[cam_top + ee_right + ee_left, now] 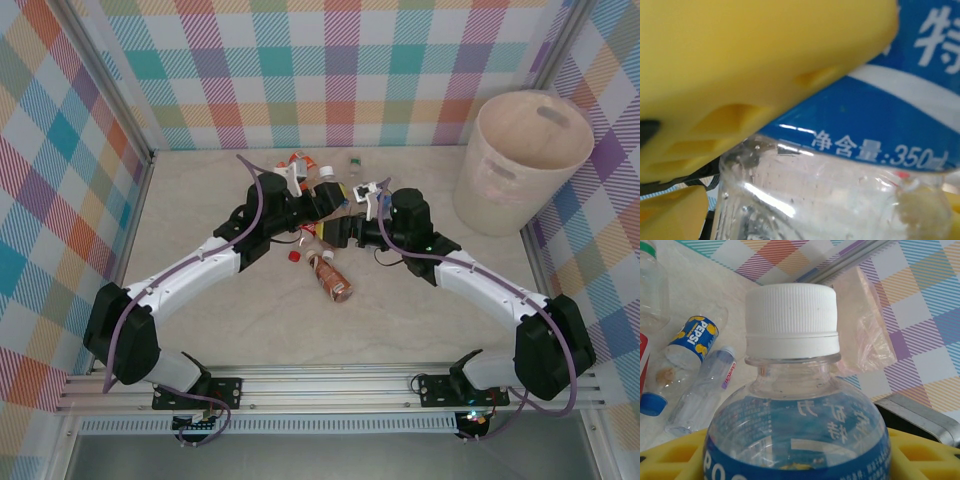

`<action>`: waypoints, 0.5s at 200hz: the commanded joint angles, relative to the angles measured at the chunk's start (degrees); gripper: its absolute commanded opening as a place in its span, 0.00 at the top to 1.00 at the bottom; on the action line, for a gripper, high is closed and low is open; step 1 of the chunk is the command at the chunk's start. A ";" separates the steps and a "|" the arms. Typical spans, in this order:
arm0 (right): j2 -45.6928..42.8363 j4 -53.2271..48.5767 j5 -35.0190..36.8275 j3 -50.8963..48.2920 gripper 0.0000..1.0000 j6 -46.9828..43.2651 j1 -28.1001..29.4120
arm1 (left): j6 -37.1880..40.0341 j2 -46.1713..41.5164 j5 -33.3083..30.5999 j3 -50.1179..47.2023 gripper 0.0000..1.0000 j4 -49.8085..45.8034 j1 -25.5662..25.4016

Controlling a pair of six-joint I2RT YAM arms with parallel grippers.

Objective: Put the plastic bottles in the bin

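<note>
**A:** Cream-white and tall, the bin [520,150] stands at the far right of the table [200,330]. What I can see of its inside looks bare, so I'd judge nothing is banked yet.

**B:** Agreed, early days. The 2 arms meet at mid-table, well apart from the bin. The left gripper [322,203] is pinching 1 blue-labelled bottle [795,440], with yellow pads [665,462] on either side of its body.

**A:** And the right gripper [352,228]?

**B:** It's right up against that same bottle, its camera nose-to-nose with the blue label. It's spread wide, not clamped. It could be a hand-over toward the bin side, but that's my guess.

**A:** Where are the rest of the plastic bottles?

**B:** Lying loose on the table. A brown-labelled bottle [332,280] is just in front of the arms. A Pepsi bottle [690,337] has a slim clear bottle [702,390] beside it. A few more are near the far wall [305,163].

**A:** Smallest detail?

**B:** The white cap [791,320] on the held bottle is screwed on.

**A:** So it's 1 in hand and none seen in the bin. By my reading, nearly the whole job is left.
</note>
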 commanded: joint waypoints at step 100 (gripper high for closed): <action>-3.08 0.16 5.62 -0.78 0.41 -4.18 0.28 | 0.37 0.18 0.51 1.47 0.43 1.35 -0.79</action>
